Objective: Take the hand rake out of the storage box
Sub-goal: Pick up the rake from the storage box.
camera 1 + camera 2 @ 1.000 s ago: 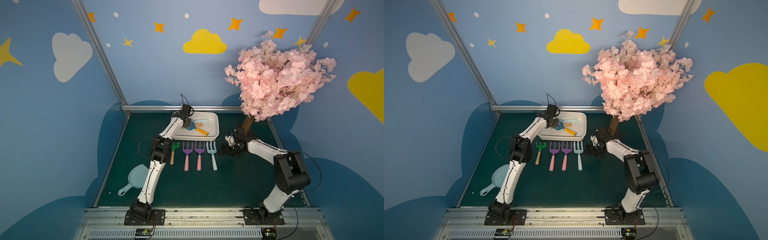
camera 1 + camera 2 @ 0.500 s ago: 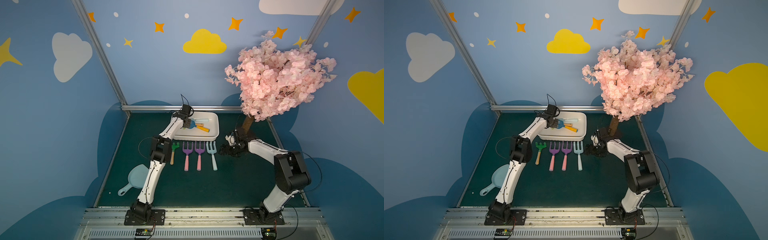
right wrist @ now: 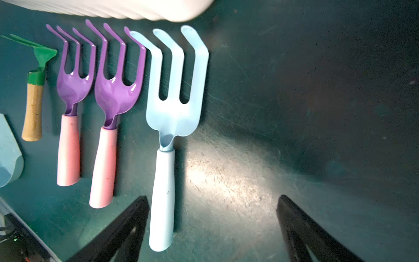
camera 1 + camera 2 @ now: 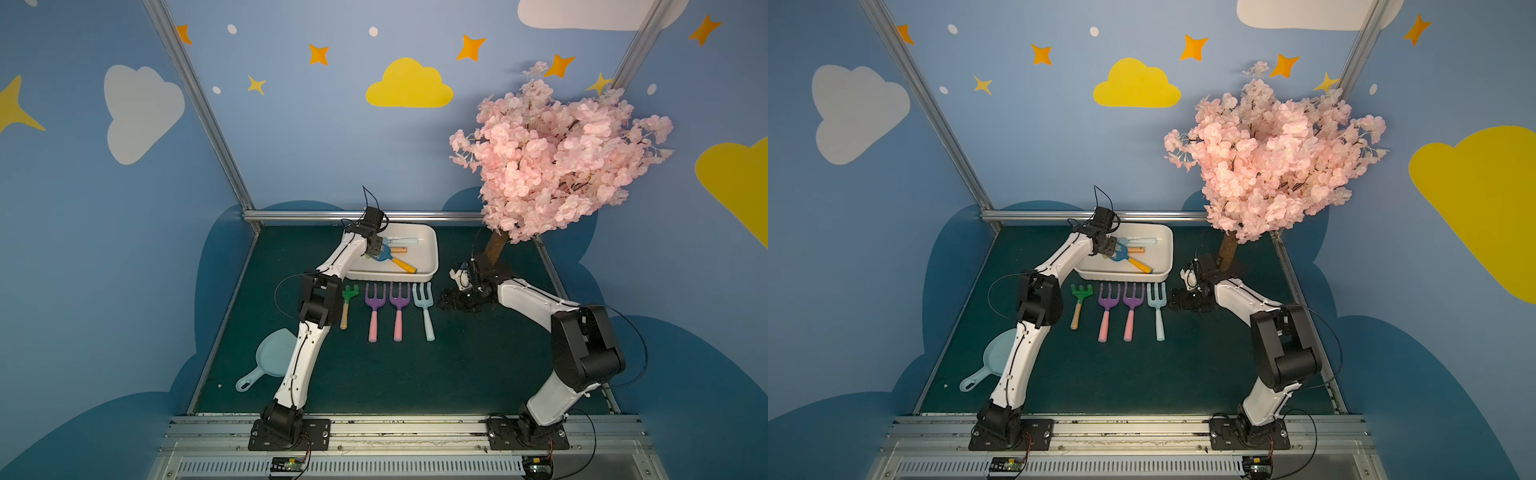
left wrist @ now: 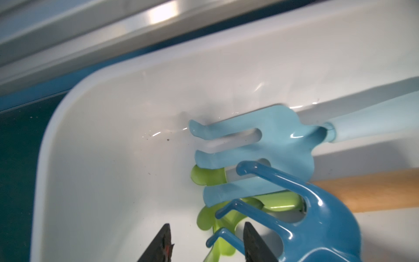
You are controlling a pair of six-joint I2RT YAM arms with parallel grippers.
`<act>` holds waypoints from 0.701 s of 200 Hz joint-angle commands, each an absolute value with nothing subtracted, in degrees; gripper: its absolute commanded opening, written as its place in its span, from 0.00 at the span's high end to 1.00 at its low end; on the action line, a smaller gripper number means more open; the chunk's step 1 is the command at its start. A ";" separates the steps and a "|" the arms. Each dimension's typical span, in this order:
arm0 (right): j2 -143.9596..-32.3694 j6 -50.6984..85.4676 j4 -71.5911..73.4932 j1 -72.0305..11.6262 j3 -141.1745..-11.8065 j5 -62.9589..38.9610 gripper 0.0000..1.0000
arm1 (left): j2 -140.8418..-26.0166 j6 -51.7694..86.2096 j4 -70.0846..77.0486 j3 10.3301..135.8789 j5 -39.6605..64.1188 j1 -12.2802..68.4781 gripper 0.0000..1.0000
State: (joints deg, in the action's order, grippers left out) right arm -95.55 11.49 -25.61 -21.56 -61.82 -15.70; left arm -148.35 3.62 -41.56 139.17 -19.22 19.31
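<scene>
Left hand (image 5: pixel 206 226): parted, straddling a tine of the blue hand rake (image 5: pixel 317 226) in the storage box (image 5: pixel 113 102) (poised to pinch, I judge).
Right hand (image 3: pixel 212 197): wide apart, empty.

Rakes (image 4: pixel 384 253) lie in the storage box (image 4: pixel 433 251), tool row (image 4: pixel 375 297) before it.

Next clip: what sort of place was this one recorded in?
Most likely a staged robot test booth dressed as a toy garden: blue walls with painted clouds and stars, an artificial pink blossom tree, and plastic hand rakes laid on a dark green mat inside an aluminium frame.
</scene>
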 commanded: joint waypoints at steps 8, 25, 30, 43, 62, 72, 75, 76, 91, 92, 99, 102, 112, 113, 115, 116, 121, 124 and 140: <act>-90.31 4.69 -25.71 -25.84 -66.93 -10.35 0.08 | -141.53 3.36 -39.64 135.59 -17.68 19.59 0.43; -90.36 3.35 -25.71 -27.47 -69.39 -8.18 0.08 | -140.36 2.30 -34.99 132.33 -15.59 19.54 0.46; -90.55 3.21 -25.65 -27.49 -69.75 -8.35 0.08 | -140.68 1.68 -33.85 132.08 -14.47 19.56 0.49; -90.99 3.34 -25.66 -27.58 -70.30 -8.92 0.08 | -142.98 0.43 -33.51 133.84 -12.70 19.53 0.58; -91.23 3.51 -26.23 -27.59 -70.02 -8.55 0.08 | -147.38 -0.32 -36.11 139.16 -11.83 19.39 0.63; -91.26 3.57 -26.43 -27.58 -69.58 -8.04 0.08 | -149.34 -0.40 -37.23 141.50 -11.47 19.31 0.63; -91.30 3.60 -26.45 -27.45 -69.46 -7.86 0.08 | -149.78 -0.35 -37.45 142.00 -11.57 19.27 0.63; -91.31 3.60 -26.45 -27.48 -69.45 -7.84 0.08 | -149.86 -0.31 -37.49 142.10 -11.59 19.30 0.63; -90.99 3.77 -26.46 -27.46 -68.65 -7.47 0.08 | -151.18 -0.09 -37.84 143.21 -11.47 19.02 0.63; -90.98 3.78 -26.46 -27.44 -68.60 -7.47 0.08 | -151.22 -0.05 -37.77 143.24 -11.49 19.04 0.63; -90.82 3.73 -26.48 -27.39 -68.39 -7.47 0.08 | -151.55 0.22 -37.67 143.26 -11.67 18.92 0.63; -90.87 3.77 -26.50 -27.35 -68.30 -7.40 0.08 | -151.65 0.31 -37.62 143.25 -11.73 18.87 0.63; -90.73 3.84 -26.37 -27.36 -67.99 -7.25 0.08 | -151.94 0.90 -37.70 143.19 -11.82 18.72 0.63; -90.72 3.81 -26.37 -27.35 -67.96 -7.23 0.08 | -152.00 1.02 -37.70 143.23 -11.88 18.68 0.63; -90.73 3.81 -26.37 -27.34 -67.90 -7.21 0.08 | -152.04 1.16 -37.77 143.25 -12.00 18.58 0.63; -90.76 3.84 -26.37 -27.29 -67.88 -7.17 0.08 | -152.04 1.28 -37.83 143.26 -12.07 18.61 0.63; -90.77 3.84 -26.28 -27.31 -67.78 -7.13 0.08 | -152.14 1.86 -37.96 143.22 -12.40 18.44 0.63; -90.82 3.80 -26.28 -27.27 -67.64 -7.04 0.08 | -152.28 2.28 -38.11 143.18 -12.47 18.28 0.63; -91.04 4.11 -26.03 -27.18 -67.28 -6.98 0.08 | -152.44 3.12 -38.49 142.85 -12.24 17.80 0.63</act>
State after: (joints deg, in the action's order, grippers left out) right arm -91.35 4.12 -25.32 -27.46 -68.20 -7.88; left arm -151.98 1.30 -37.10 141.88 -12.51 18.94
